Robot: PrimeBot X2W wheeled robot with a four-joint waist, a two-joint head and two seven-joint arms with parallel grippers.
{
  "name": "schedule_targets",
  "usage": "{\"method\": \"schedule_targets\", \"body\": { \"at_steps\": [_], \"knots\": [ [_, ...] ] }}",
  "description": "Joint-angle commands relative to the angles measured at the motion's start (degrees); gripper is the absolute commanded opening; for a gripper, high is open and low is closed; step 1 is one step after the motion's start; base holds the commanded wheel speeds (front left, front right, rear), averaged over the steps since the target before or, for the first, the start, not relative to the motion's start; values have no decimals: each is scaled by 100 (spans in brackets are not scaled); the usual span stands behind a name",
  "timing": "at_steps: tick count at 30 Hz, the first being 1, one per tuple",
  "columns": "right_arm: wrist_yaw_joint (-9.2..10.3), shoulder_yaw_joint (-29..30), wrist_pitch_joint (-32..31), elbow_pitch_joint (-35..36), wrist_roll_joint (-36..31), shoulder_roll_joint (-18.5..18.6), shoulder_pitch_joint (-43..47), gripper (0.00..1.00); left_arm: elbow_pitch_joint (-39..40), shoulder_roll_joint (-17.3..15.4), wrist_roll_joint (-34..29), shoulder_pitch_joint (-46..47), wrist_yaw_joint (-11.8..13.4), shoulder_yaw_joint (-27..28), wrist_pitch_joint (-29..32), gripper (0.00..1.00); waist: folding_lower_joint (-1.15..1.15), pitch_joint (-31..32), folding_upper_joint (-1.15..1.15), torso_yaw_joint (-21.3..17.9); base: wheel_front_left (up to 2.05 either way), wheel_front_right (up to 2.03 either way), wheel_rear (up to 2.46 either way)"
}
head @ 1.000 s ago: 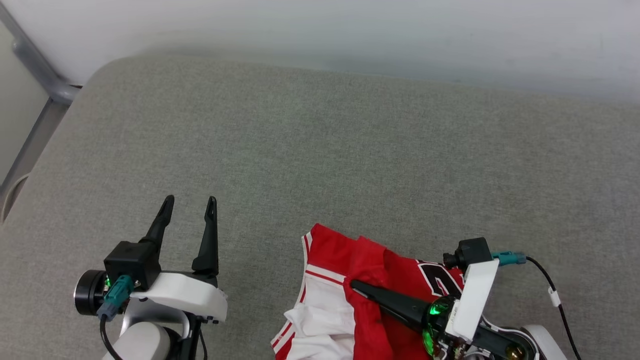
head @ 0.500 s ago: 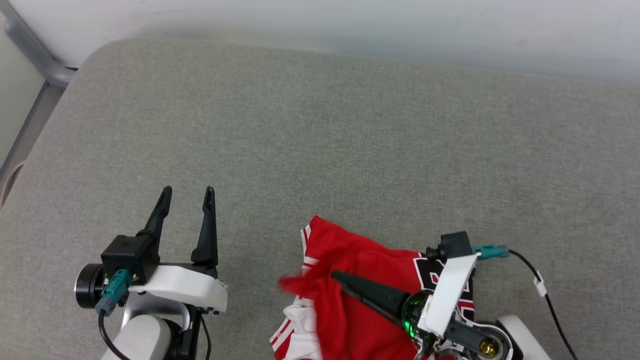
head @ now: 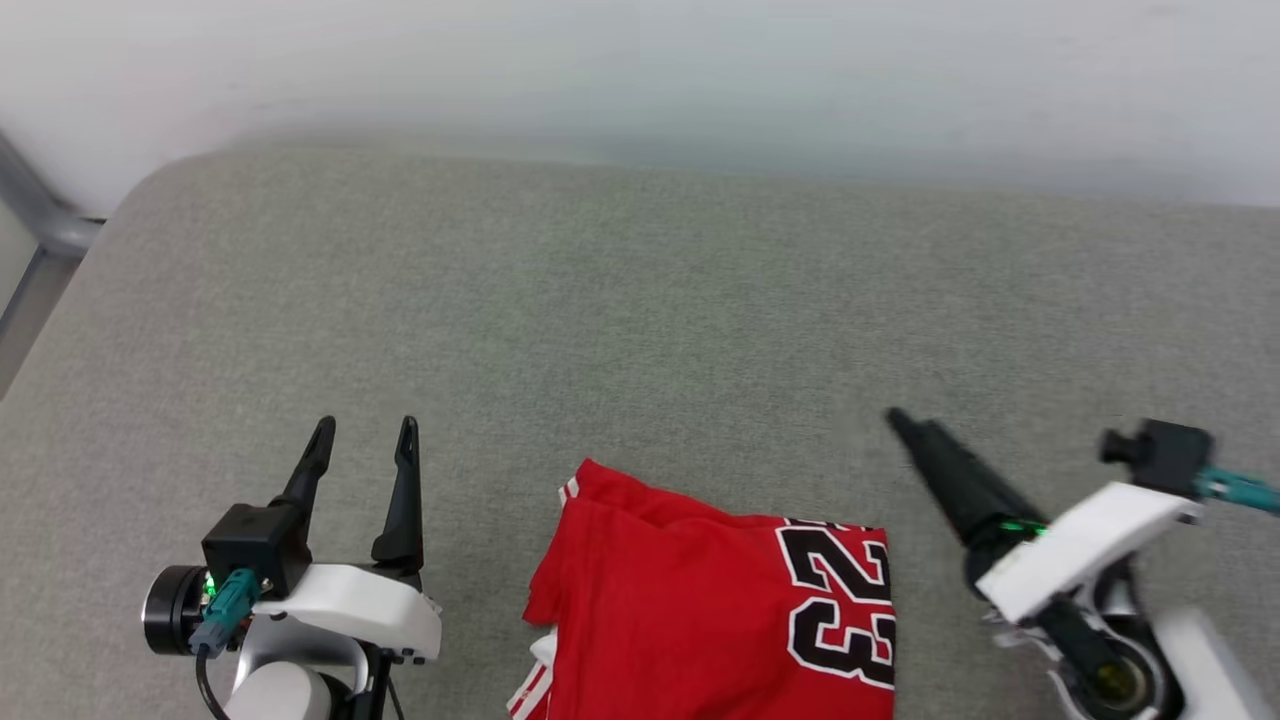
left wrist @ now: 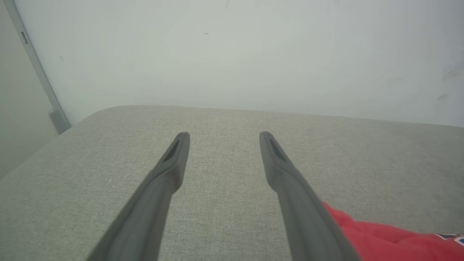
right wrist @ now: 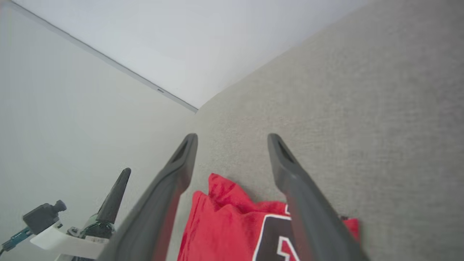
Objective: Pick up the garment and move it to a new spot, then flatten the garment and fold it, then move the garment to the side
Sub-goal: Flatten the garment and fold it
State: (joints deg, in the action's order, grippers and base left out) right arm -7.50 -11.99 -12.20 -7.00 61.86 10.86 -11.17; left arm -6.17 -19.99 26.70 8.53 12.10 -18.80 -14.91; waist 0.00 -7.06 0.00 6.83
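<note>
Head view: garment (head: 690,610) between left fingers (head: 402,490), right fingers (head: 955,480).

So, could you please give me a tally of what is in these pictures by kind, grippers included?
Garment, red with a dark number: 1
Grippers, the left gripper and the right gripper, both open and off the cloth: 2
Grey padded surface: 1
Total: 4
</note>
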Motion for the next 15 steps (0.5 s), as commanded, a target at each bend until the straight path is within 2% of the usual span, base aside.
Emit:
{"method": "schedule_targets", "body": {
  "at_steps": [1,5,6,7,8,9,15],
  "knots": [
    [3,198,248,-16,-451,134,116,100,-26,-33,-29,-58,-1,29,-40,100,0,108,0,-126,0,0,0],
    [3,686,644,-27,-1596,209,329,100,-70,-58,0,-183,31,78,-40,100,0,293,0,-305,0,0,0],
    [3,686,644,-27,-1596,209,329,100,-70,-58,0,-183,31,78,-40,100,0,293,0,-305,0,0,0],
    [3,935,795,75,-2201,184,416,100,-78,-67,3,-232,40,102,-40,100,0,384,0,-385,0,0,0],
    [3,1044,855,130,-2467,145,461,100,-81,-75,2,-257,46,111,-40,100,0,419,0,-423,0,0,0],
    [3,1044,855,130,-2467,145,461,100,-81,-75,2,-257,46,111,-40,100,0,419,0,-423,0,0,0],
    [3,1535,1048,727,-3967,-164,776,100,-71,-142,-12,-389,90,140,-40,100,0,587,0,-556,0,0,0]
  ]
}}
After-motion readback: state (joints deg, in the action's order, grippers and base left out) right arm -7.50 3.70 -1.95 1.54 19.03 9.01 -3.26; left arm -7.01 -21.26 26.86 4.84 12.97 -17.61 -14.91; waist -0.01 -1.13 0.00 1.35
